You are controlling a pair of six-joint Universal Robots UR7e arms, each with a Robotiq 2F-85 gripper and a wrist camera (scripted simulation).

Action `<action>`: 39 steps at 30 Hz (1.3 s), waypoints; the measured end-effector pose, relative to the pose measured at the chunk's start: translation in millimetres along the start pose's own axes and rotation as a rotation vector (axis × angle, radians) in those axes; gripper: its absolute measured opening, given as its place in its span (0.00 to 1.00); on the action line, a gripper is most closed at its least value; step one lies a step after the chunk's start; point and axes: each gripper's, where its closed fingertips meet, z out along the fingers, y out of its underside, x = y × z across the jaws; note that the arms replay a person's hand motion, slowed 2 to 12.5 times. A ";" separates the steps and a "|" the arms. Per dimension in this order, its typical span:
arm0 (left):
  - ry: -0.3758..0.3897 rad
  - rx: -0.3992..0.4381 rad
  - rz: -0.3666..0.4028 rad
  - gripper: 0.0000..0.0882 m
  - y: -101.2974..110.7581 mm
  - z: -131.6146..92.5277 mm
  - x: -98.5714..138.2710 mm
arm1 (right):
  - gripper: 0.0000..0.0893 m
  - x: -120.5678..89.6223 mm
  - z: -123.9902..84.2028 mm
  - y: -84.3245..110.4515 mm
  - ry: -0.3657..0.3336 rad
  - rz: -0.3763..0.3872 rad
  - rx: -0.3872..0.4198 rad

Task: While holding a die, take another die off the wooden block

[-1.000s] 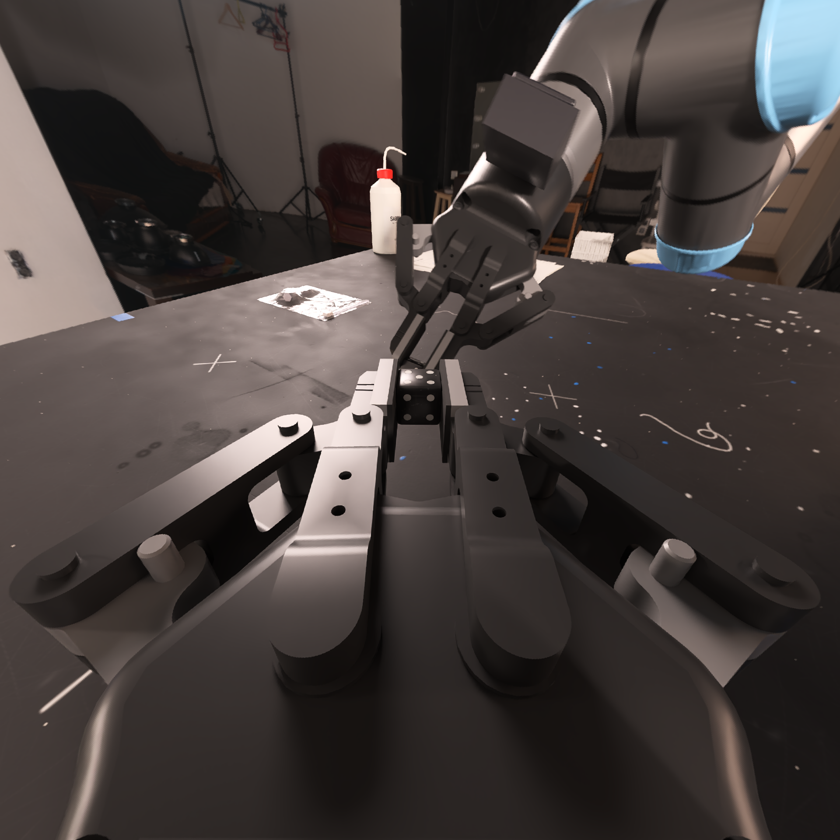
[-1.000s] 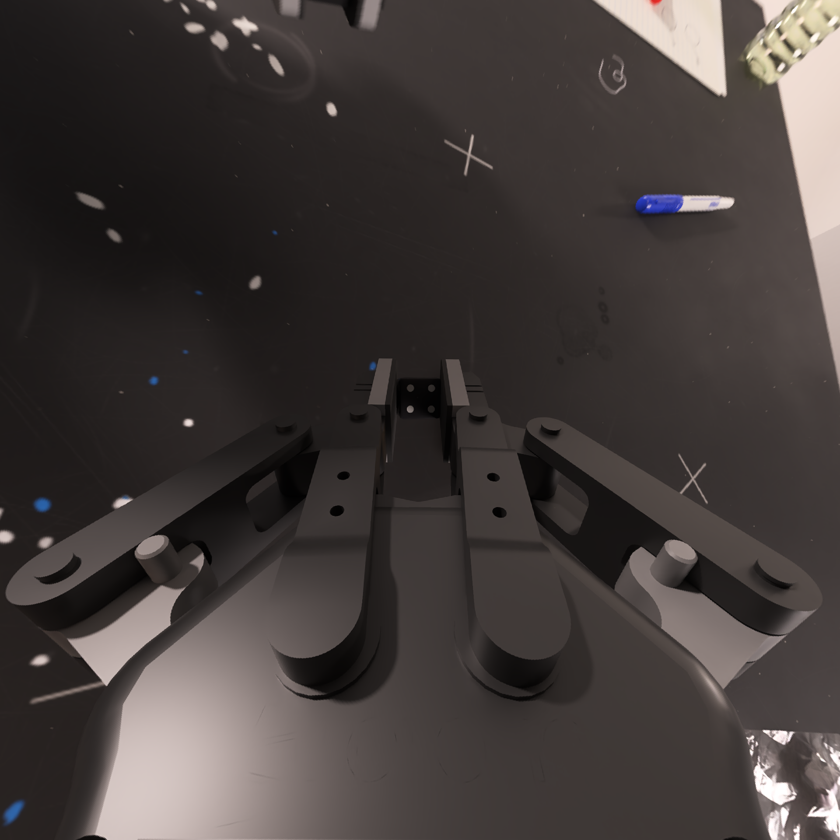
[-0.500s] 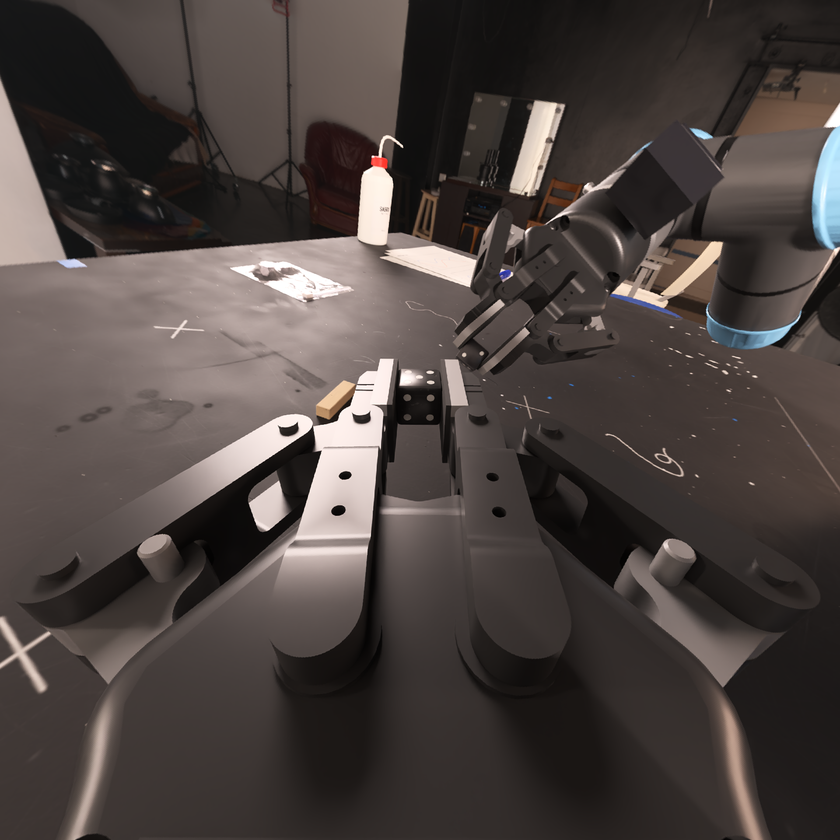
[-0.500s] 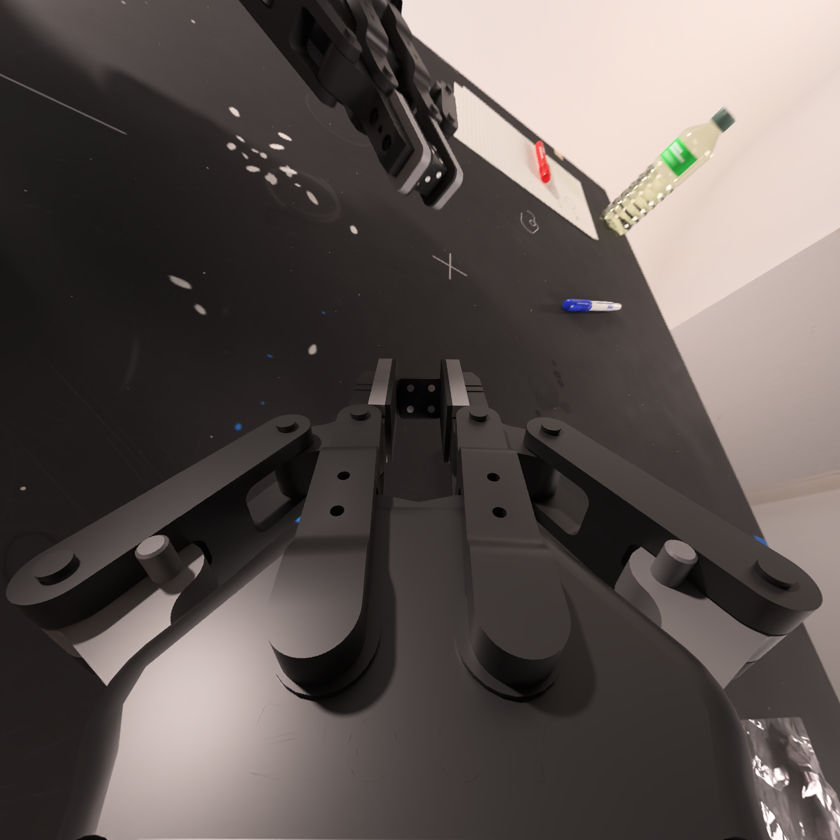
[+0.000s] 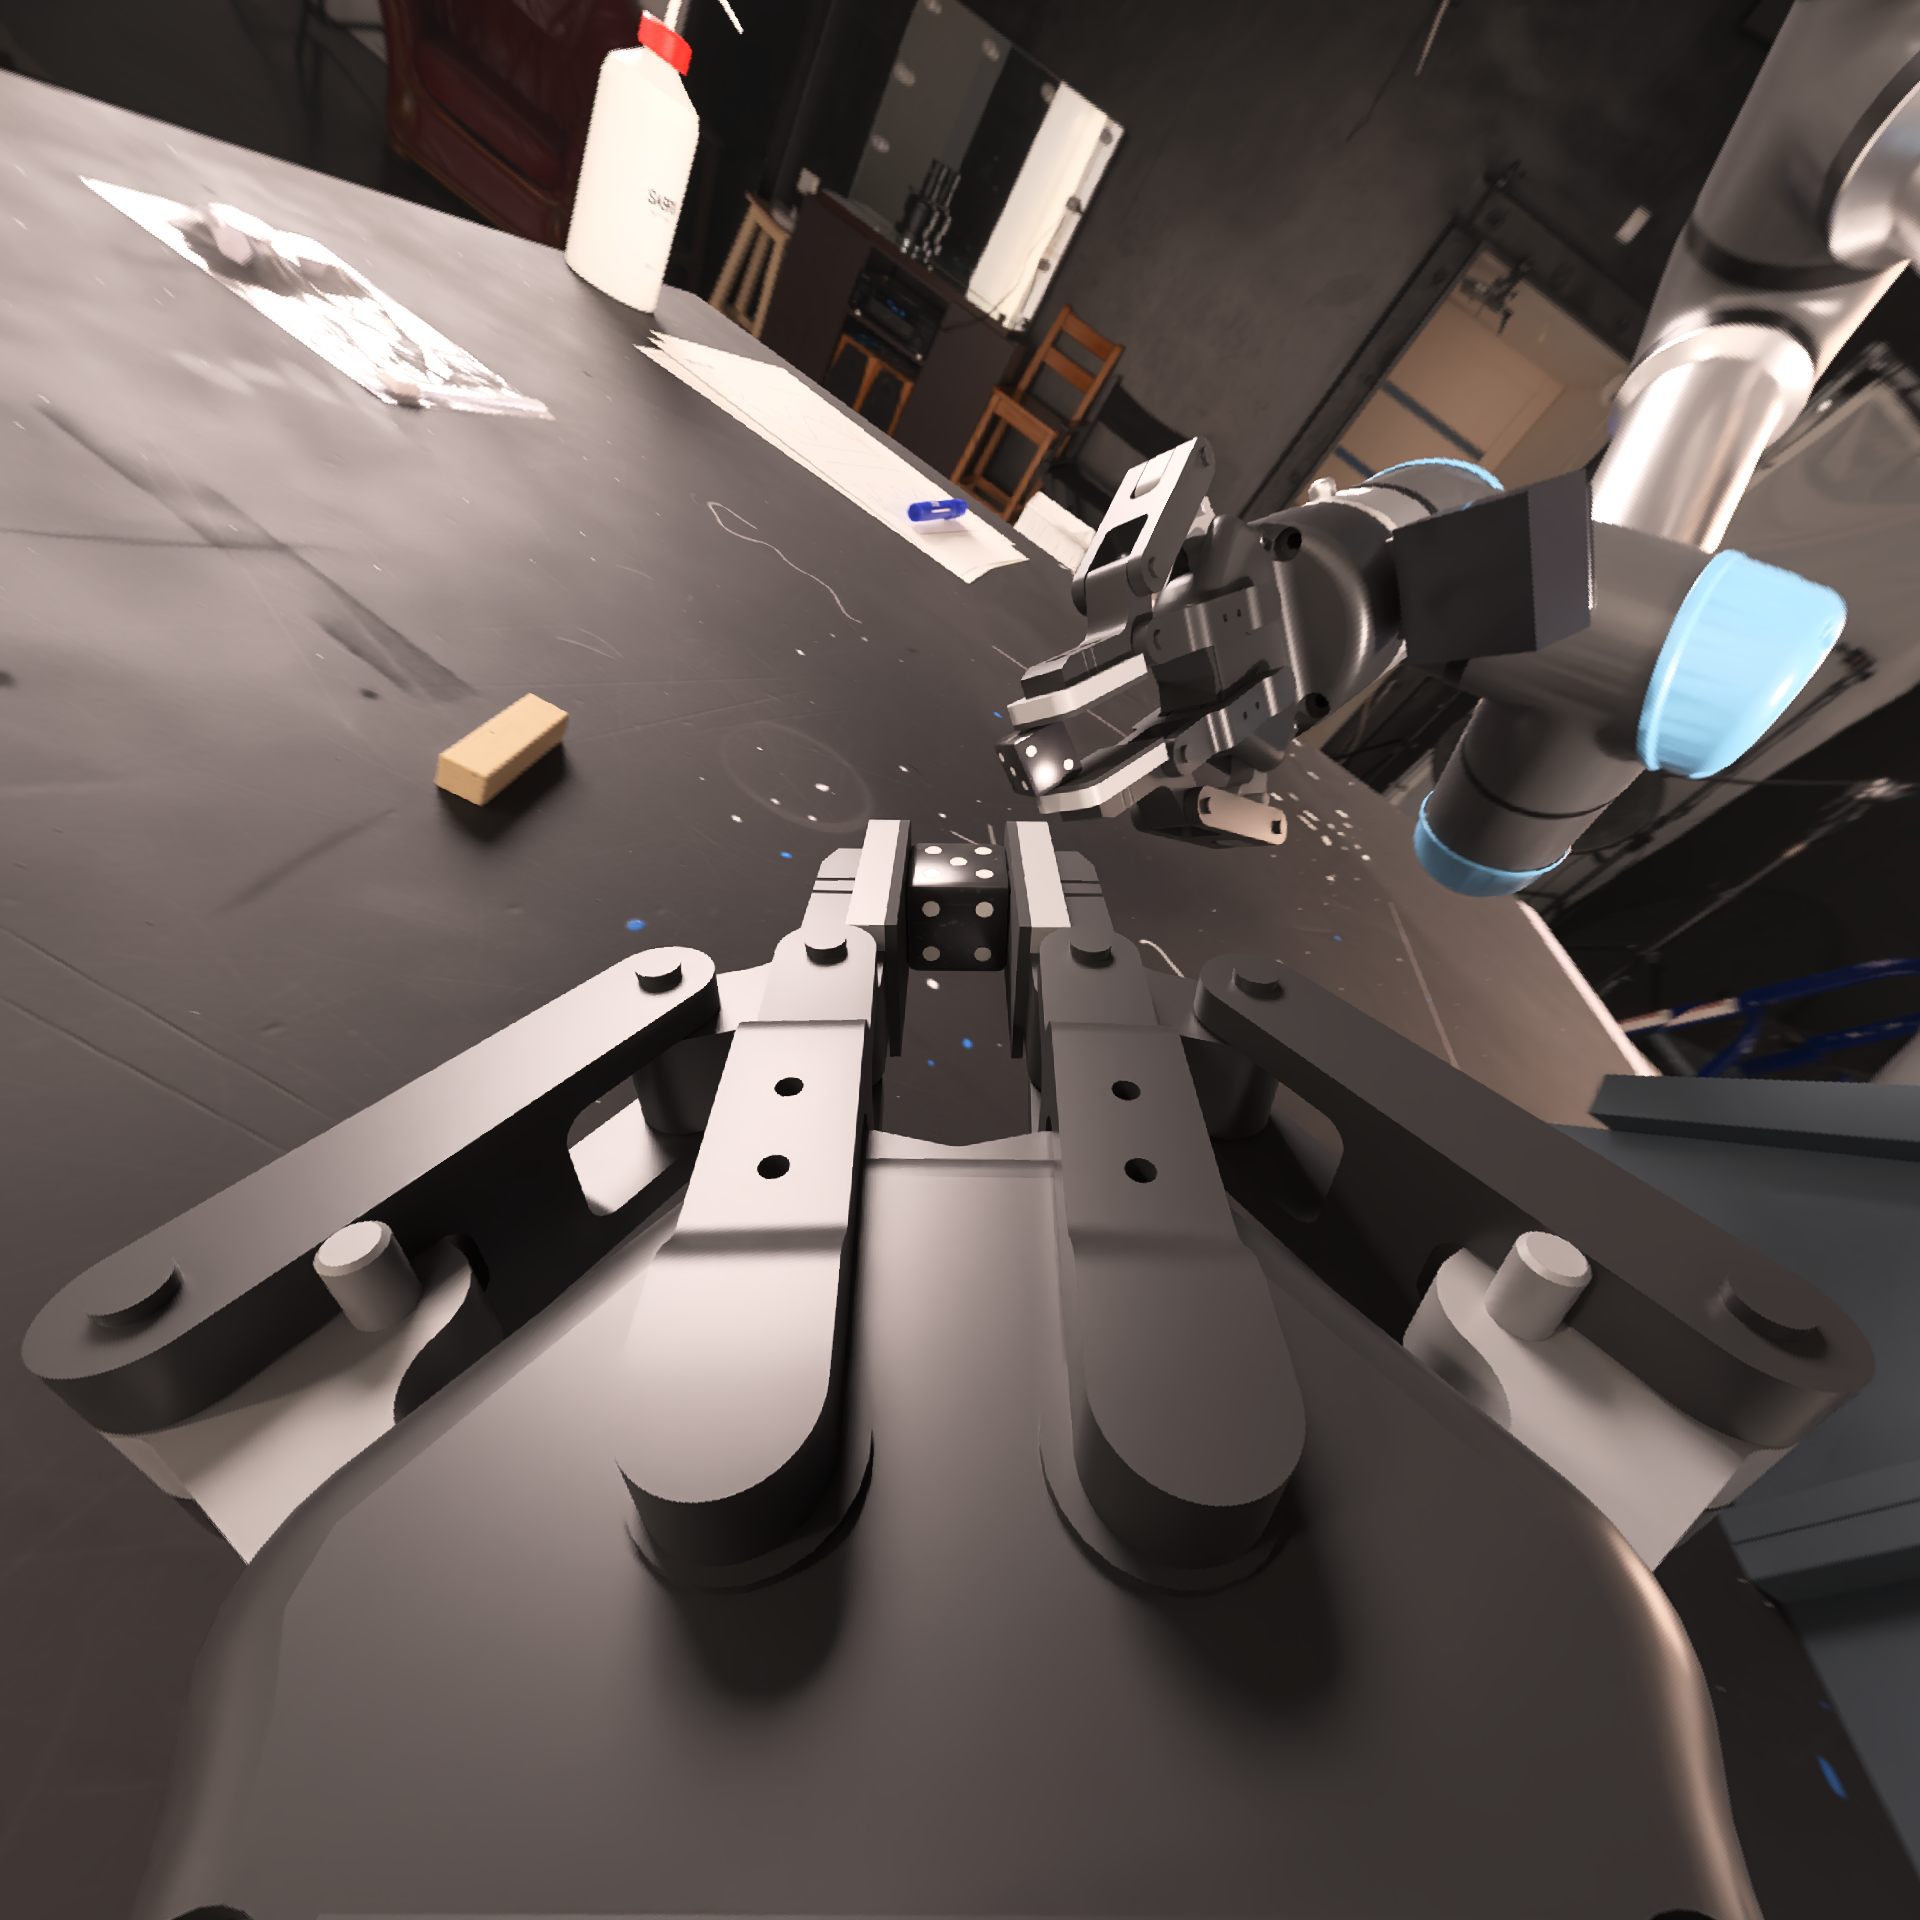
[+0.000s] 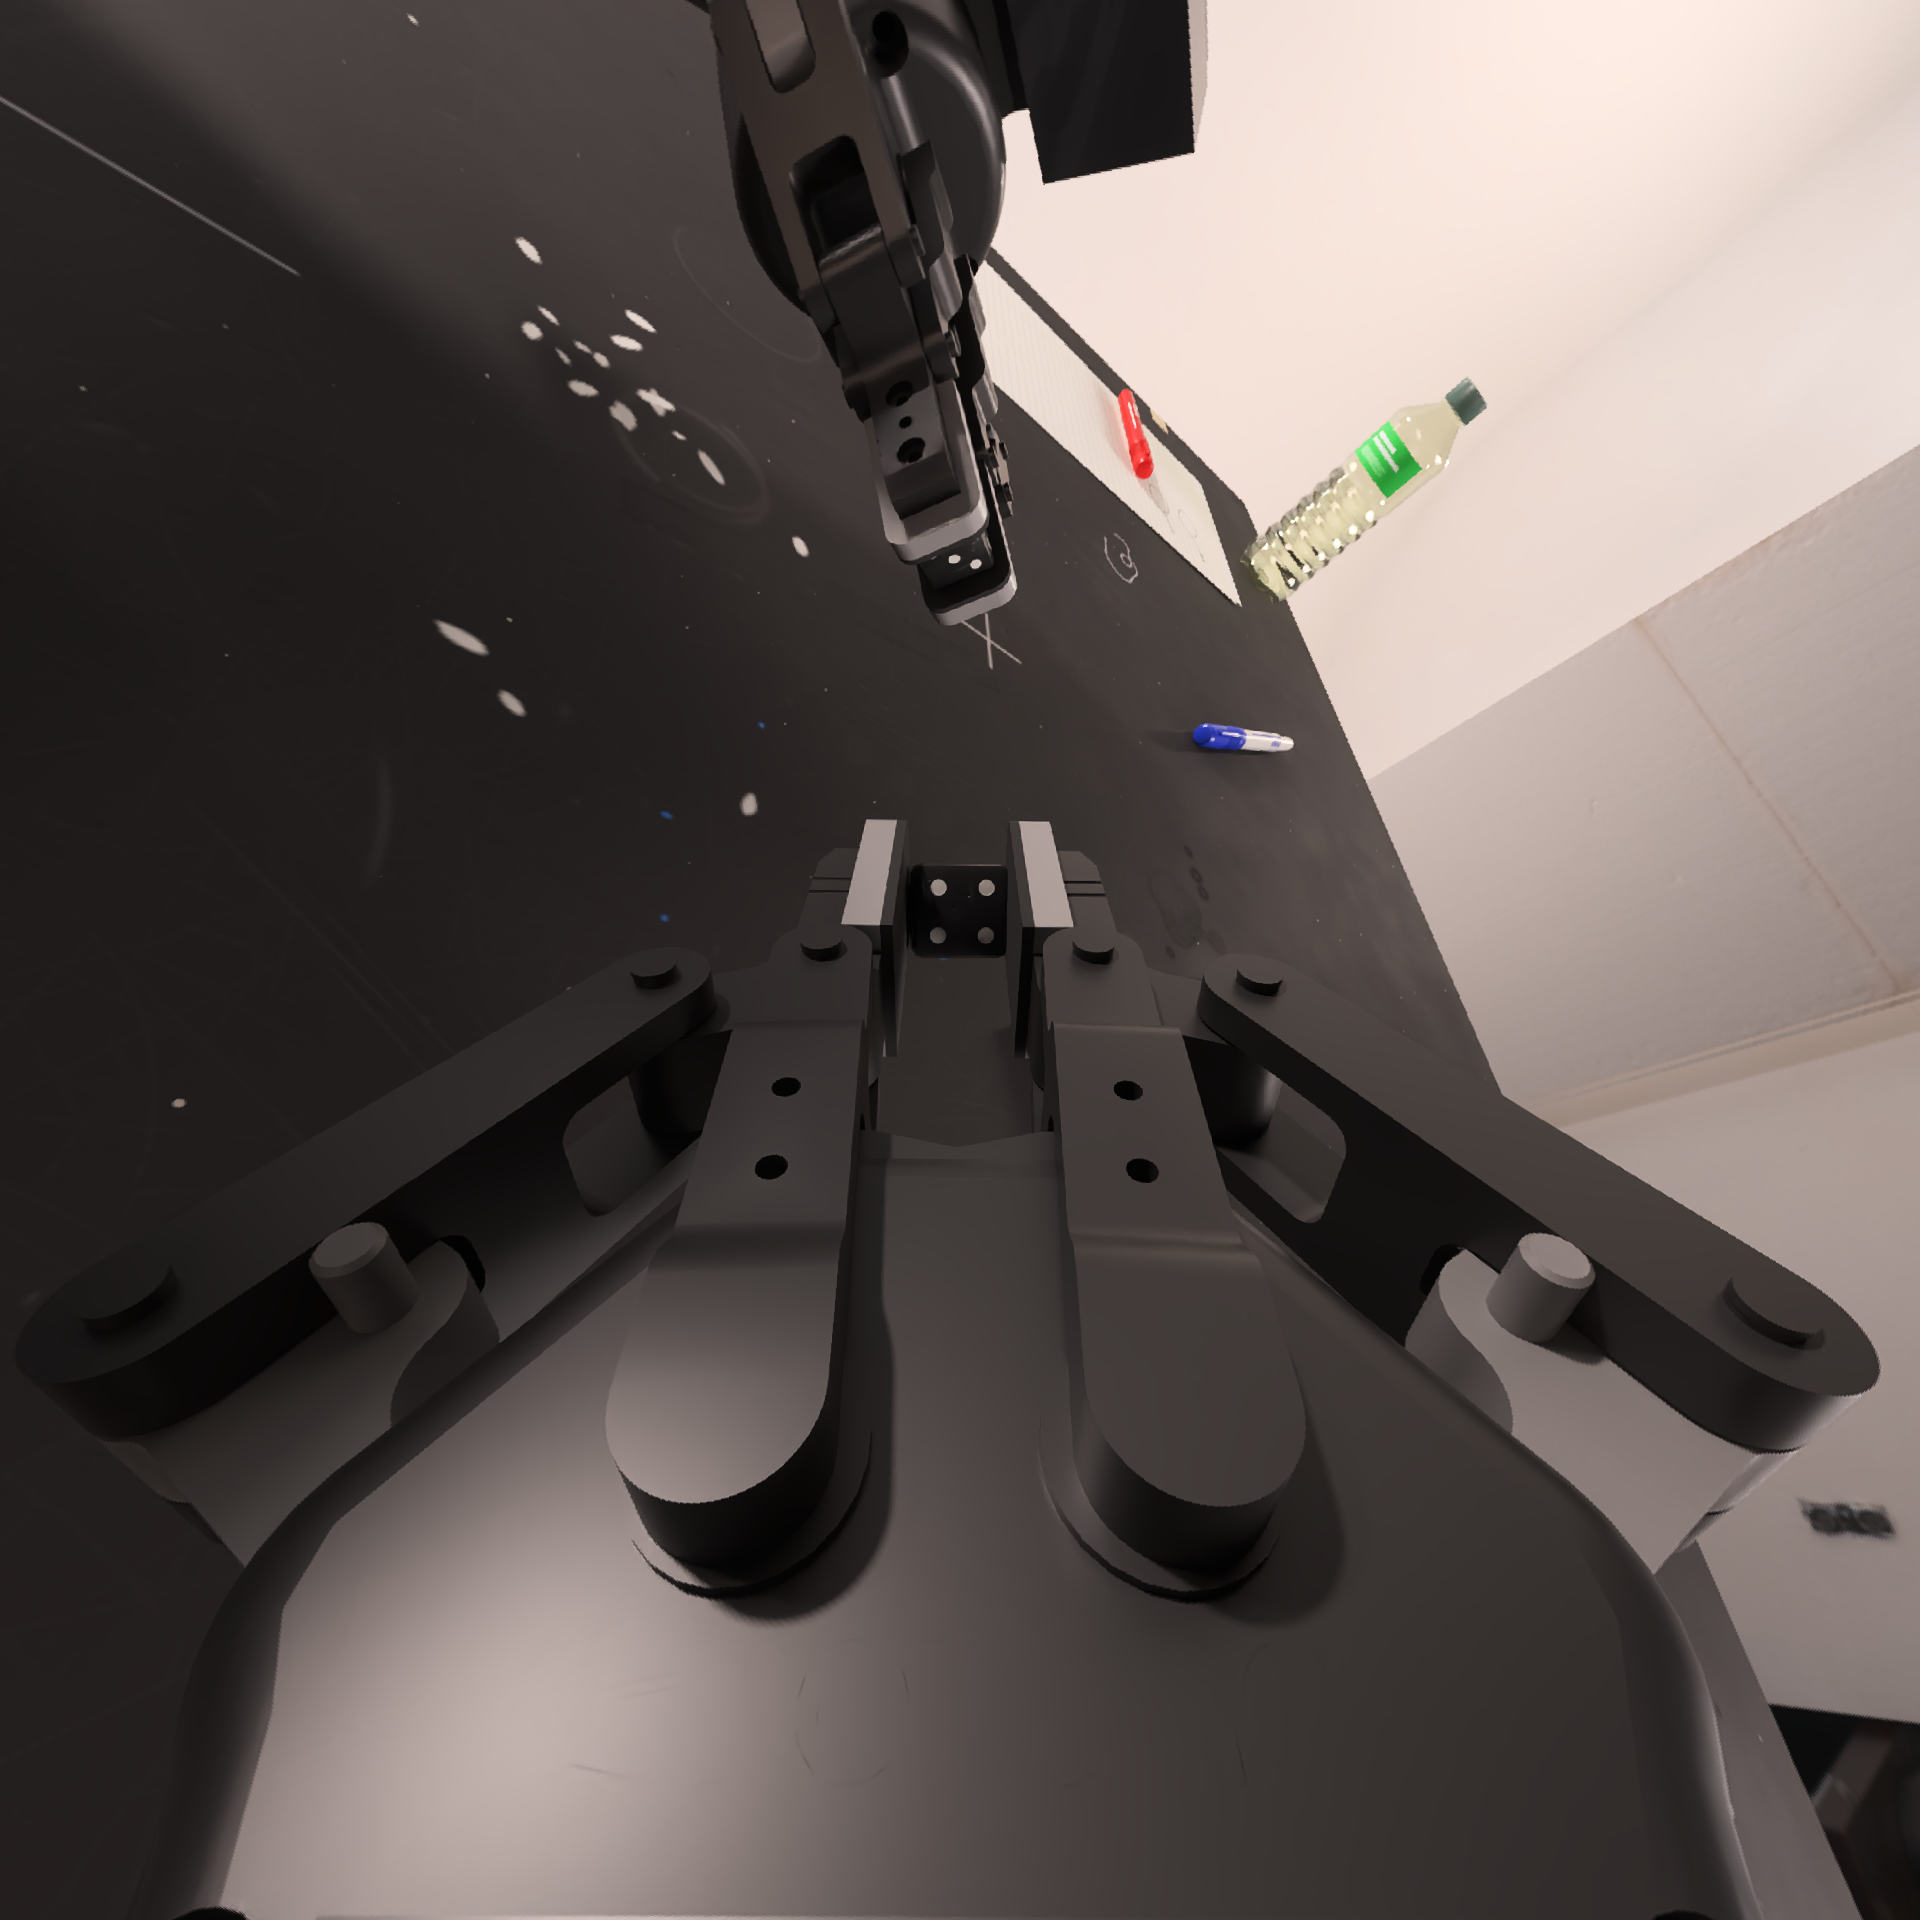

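My left gripper point(image 5: 957, 883) is shut on a black die point(image 5: 958, 914) with white pips and holds it above the dark table. My right gripper point(image 6: 957, 883) is shut on a second black die point(image 6: 958, 912), also held in the air. In the left wrist view the right gripper point(image 5: 1044, 764) hangs to the upper right with its die point(image 5: 1039, 762) between its pads. In the right wrist view the left gripper point(image 6: 961, 571) hangs ahead with its die point(image 6: 964, 566). The wooden block point(image 5: 502, 746) lies bare on the table, to the left of my left gripper.
A white squeeze bottle point(image 5: 629, 177), a printed sheet point(image 5: 312, 291), white paper point(image 5: 821, 436) and a blue marker point(image 5: 935, 510) lie at the table's far side. In the right wrist view the blue marker point(image 6: 1242, 739), a red marker point(image 6: 1135, 431) and a plastic bottle point(image 6: 1361, 483) sit near the table edge.
Both grippers have risen and tilted with their dice held. The wooden block has come fully into the left wrist view, farther to the left. The two grippers stand farther apart.
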 end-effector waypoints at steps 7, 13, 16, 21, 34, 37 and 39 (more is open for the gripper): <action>0.063 -0.013 -0.114 0.18 8.0 5.6 3.9 | 0.19 -10.2 -4.0 4.4 -0.007 -0.007 -0.068; 0.089 -0.043 -0.182 0.18 15.6 9.4 5.2 | 0.19 -18.4 -6.9 8.2 -0.032 -0.027 -0.121; 0.100 -0.055 -0.204 0.18 17.8 10.7 6.3 | 0.19 -23.0 -8.5 10.6 -0.056 -0.035 -0.150; 0.119 -0.060 -0.227 0.18 18.3 11.7 9.2 | 0.19 -29.8 -11.2 15.7 -0.103 -0.035 -0.206; 0.135 -0.082 -0.304 0.18 23.3 12.8 10.1 | 0.19 -41.1 -19.9 28.5 -0.208 -0.030 -0.381; 0.139 -0.085 -0.321 0.18 24.3 12.9 9.4 | 0.19 -41.8 -22.1 31.4 -0.221 -0.028 -0.423; 0.143 -0.084 -0.331 0.18 24.3 12.8 9.3 | 0.19 -42.5 -23.3 33.2 -0.228 -0.028 -0.449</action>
